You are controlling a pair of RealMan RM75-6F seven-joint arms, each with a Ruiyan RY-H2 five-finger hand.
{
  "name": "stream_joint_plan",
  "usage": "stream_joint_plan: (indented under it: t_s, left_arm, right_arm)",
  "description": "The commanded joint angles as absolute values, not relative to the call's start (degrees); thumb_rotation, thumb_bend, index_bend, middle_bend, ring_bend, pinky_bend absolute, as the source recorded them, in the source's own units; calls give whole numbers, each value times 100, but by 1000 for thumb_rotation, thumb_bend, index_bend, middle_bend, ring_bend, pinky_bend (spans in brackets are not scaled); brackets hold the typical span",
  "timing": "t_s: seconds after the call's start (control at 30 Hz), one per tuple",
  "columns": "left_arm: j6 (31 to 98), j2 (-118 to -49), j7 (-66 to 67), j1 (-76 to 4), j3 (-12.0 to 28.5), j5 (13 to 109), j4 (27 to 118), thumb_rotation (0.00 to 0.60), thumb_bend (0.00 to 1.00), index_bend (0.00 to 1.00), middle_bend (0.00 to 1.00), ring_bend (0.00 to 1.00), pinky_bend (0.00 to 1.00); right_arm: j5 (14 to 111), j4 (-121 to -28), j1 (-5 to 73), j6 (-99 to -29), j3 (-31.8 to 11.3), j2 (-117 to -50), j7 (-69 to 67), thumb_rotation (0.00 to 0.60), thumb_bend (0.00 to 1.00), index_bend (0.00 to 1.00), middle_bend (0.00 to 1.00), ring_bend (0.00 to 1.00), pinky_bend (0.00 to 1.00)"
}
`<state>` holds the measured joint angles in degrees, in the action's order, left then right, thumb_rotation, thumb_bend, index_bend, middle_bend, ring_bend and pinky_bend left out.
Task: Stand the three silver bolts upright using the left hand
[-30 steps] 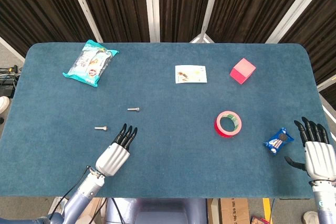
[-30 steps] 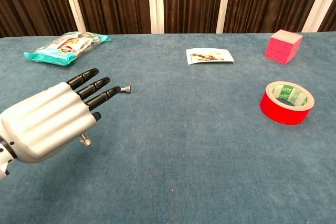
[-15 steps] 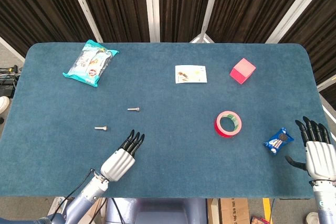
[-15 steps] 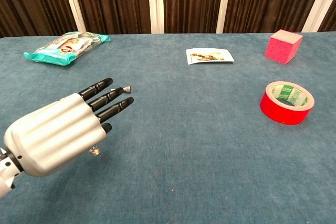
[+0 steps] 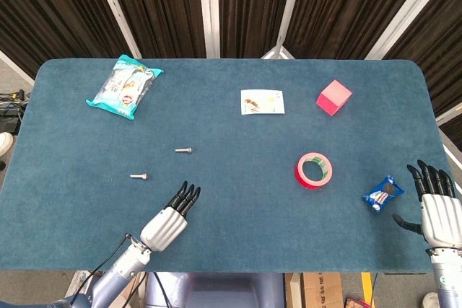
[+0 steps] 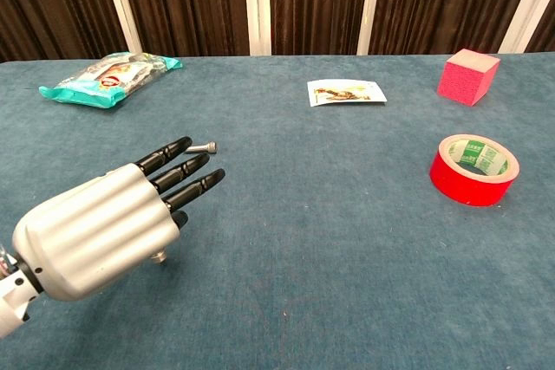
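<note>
Near the front edge of the counter (image 5: pixel 238 34), the left robot hand (image 5: pixel 168 223) hovers palm down, fingers (image 6: pixel 186 171) stretched out and slightly apart, holding a silver bolt. Since a second ago it has pulled back toward the robot and shifted a little to its right, away from the other bolts. Only two silver bolts show in the head view, both lying on their sides: the nearer bolt (image 5: pixel 138 176) sits well to the left of the fingertips, and the farther bolt (image 5: pixel 183 151) lies beyond them; neither has moved. In the chest view the farther bolt peeks out just past the fingertips, and another bolt head shows under the hand. Over at the front right corner, the right robot hand (image 5: pixel 437 210) rests open, unchanged, just beside a small blue packet (image 5: pixel 382 193). Red tape roll (image 5: pixel 315 170), pink cube (image 5: pixel 333 97), printed card (image 5: pixel 262 102) and teal snack bag (image 5: pixel 124 86) lie where they were.
</note>
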<state>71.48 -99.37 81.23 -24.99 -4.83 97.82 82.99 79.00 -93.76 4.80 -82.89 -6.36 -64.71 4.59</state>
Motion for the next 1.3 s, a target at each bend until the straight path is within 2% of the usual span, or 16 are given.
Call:
stream_joint_plan:
  t_s: [0.03, 0.53, 0.7, 0.83, 0.9, 1.1, 1.13, 1.2, 1.3]
  left_arm:
    - [7130, -9939, 8131, -2484, -471, 9789, 8293, 600, 588, 521, 2, 0, 0]
    - [7041, -9939, 8298, -2395, -386, 9853, 8274, 600, 576, 440, 0, 0, 0]
    - [7038, -9932, 8290, -2372, -360, 9865, 8307, 600, 544, 335, 0, 0, 0]
    - [7045, -9912, 8267, -2367, -347, 9908, 8365, 600, 472, 254, 0, 0, 0]
    - [7116, -9888, 8172, -2361, -323, 9971, 8459, 600, 454, 245, 0, 0, 0]
    - [7617, -9651, 7738, -2258, 29, 9976, 8961, 600, 428, 246, 0, 0, 0]
    - [7707, -9588, 7616, -2235, 130, 9918, 9035, 600, 427, 247, 0, 0, 0]
    - [8053, -9348, 6902, -2128, 581, 9533, 9290, 600, 422, 249, 0, 0, 0]
    - [8273, -9161, 6057, -2103, 898, 9331, 9296, 600, 414, 248, 0, 0, 0]
  right_arm:
    - [7900, -9375, 481, -8285, -634, -6472, 462, 600, 0, 115, 31, 0, 0]
    - [7861, -9391, 481, -8273, -643, -6480, 486, 600, 0, 114, 31, 0, 0]
    - [7841, -9412, 478, -8266, -644, -6471, 498, 600, 0, 114, 31, 0, 0]
    - [7806, -9433, 476, -8260, -651, -6471, 534, 600, 0, 115, 31, 0, 0]
    - [7798, -9439, 477, -8258, -653, -6474, 545, 600, 0, 115, 31, 0, 0]
    - [7801, -9444, 470, -8268, -651, -6469, 541, 600, 0, 115, 31, 0, 0]
    - [7803, -9444, 467, -8273, -651, -6468, 544, 600, 0, 115, 31, 0, 0]
    - [7799, -9440, 461, -8312, -660, -6498, 601, 600, 0, 114, 31, 0, 0]
    - [7834, -9458, 463, -8328, -643, -6524, 662, 600, 0, 115, 31, 0, 0]
